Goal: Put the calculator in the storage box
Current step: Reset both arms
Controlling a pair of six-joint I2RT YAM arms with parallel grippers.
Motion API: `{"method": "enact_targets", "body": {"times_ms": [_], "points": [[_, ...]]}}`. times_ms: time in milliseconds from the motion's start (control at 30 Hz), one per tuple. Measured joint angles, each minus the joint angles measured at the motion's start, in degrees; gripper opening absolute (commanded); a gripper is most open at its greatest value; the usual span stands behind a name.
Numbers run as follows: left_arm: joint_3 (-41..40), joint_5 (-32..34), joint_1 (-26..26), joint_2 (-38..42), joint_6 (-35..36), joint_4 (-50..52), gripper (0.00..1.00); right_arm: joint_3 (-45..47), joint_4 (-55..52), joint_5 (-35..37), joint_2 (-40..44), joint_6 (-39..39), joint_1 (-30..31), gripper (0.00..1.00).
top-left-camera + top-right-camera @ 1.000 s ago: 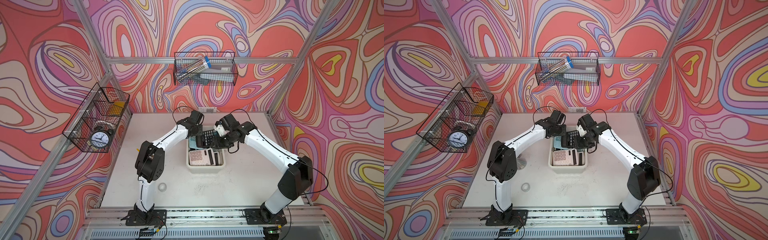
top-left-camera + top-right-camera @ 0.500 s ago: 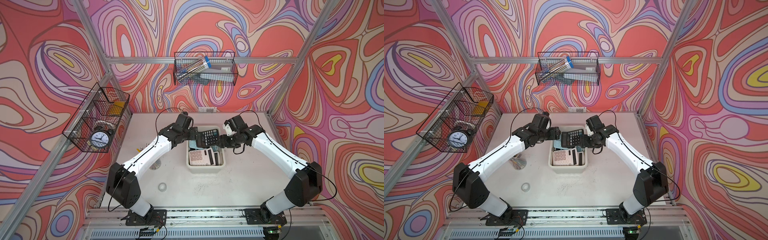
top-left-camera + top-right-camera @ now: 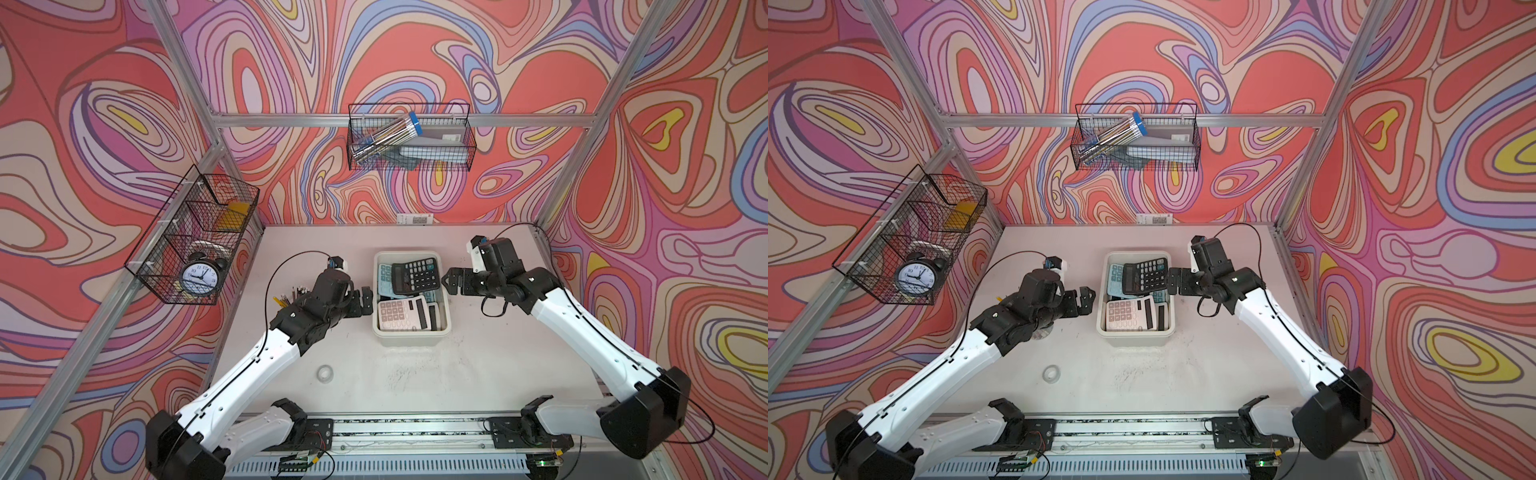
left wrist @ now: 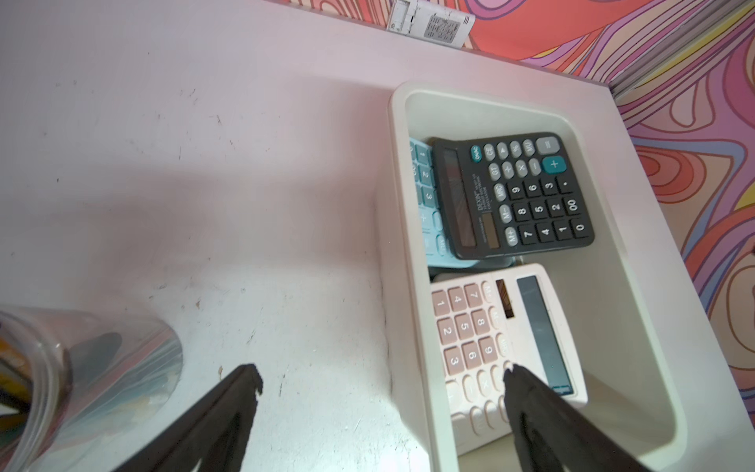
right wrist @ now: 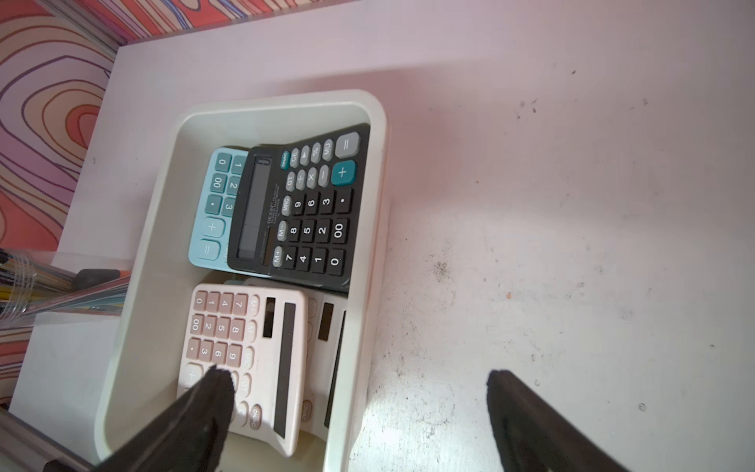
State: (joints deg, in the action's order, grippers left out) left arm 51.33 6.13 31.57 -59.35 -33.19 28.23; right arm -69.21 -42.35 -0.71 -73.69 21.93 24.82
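Verify calculator inside box, lying tilted on blue calculator. With left gripper and right gripper wide, empty, flanking box, raise both straight up, then retract outward; avoid clipping rim or nudging stack.

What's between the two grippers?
In both top views, the storage box, with the black calculator on top inside, sits between the left gripper and right gripper.
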Motion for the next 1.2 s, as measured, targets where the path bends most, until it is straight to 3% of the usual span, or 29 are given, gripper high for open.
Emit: {"method": "enact_targets", "body": {"times_ms": [333,567,767,1000,1200], "points": [[-17.55,10.95,1.03,19.17,-8.20,4.20,0.99,6.29,4.87,8.26,4.15,-1.11,-0.70,0.98],[-23.58,20.57,1.03,22.71,-13.60,8.24,0.99,10.62,8.94,10.27,5.73,-1.60,-1.55,0.98],[-25.18,25.16,0.96,22.23,-9.09,5.22,0.99,20.41,17.75,14.38,11.91,-4.61,-3.10,0.98],[-22.53,30.16,-0.57,14.69,-2.14,1.49,0.99,31.04,31.23,19.56,15.10,-9.73,-7.21,0.98],[-21.94,32.04,-5.70,14.58,1.92,-3.23,0.99,38.29,43.15,22.40,14.91,-13.81,-9.01,0.98]]}}
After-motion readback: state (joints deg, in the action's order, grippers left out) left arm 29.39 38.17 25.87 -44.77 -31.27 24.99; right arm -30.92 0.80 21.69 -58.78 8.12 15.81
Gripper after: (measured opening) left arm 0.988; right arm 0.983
